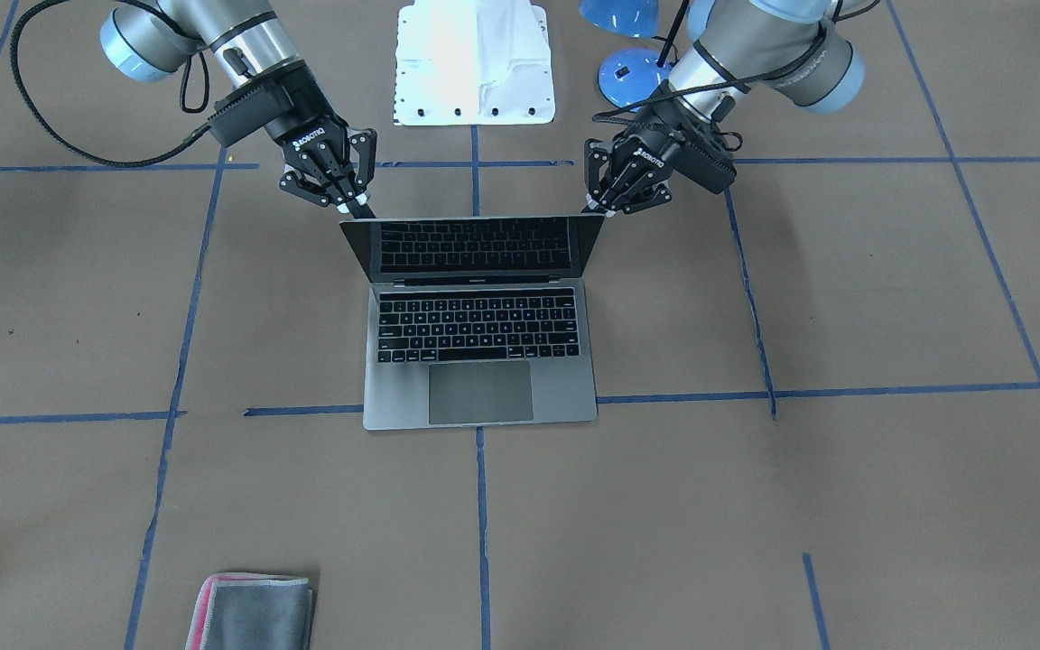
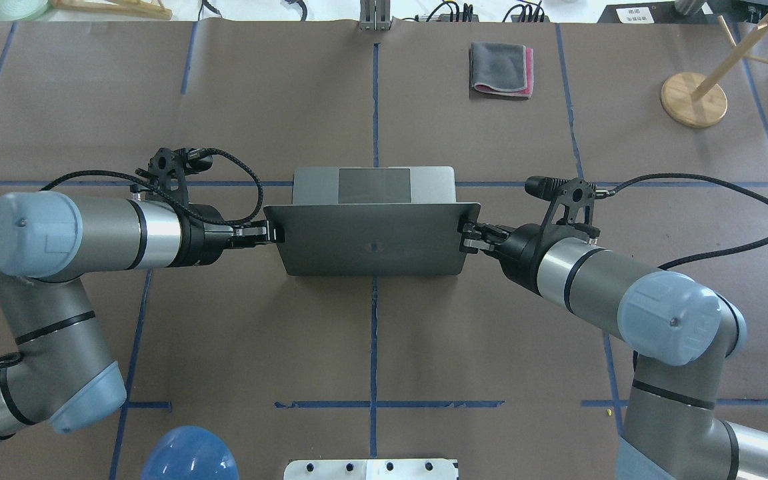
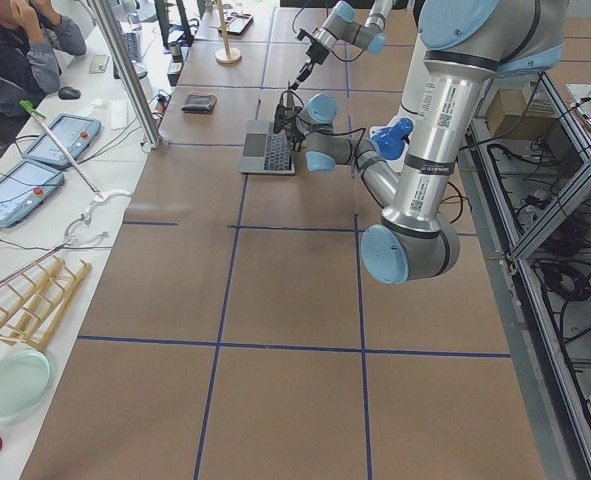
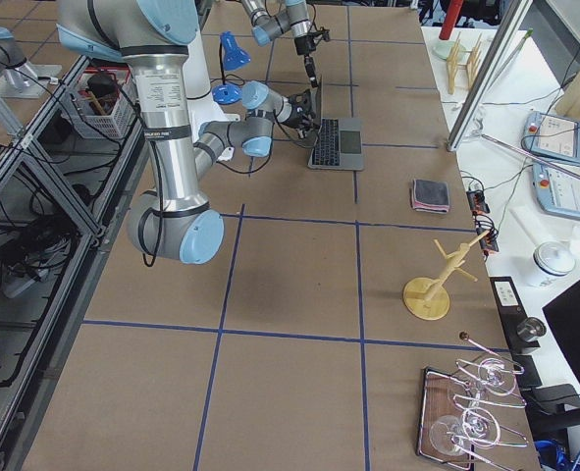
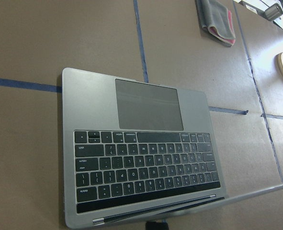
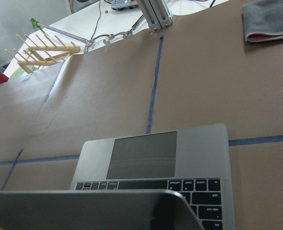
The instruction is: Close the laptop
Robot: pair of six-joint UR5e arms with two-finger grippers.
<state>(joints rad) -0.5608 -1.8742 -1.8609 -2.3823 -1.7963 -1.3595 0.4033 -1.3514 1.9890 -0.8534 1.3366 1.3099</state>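
The space-grey laptop (image 1: 479,393) sits open mid-table, keyboard and trackpad showing. Its lid (image 2: 371,240) stands about upright. My left gripper (image 1: 604,206) is at the lid's upper corner on the robot's left side, fingers together, tips touching the lid edge; it also shows in the overhead view (image 2: 272,232). My right gripper (image 1: 355,204) is at the opposite upper corner, fingers together, also seen from overhead (image 2: 468,237). The left wrist view shows the keyboard deck (image 5: 146,158); the right wrist view shows the trackpad (image 6: 143,154) over the lid's edge.
A folded grey-and-pink cloth (image 2: 501,69) lies on the operators' side of the table. A wooden stand (image 2: 694,99) is at the far right. A blue lamp (image 1: 633,77) and a white base plate (image 1: 475,63) sit near the robot.
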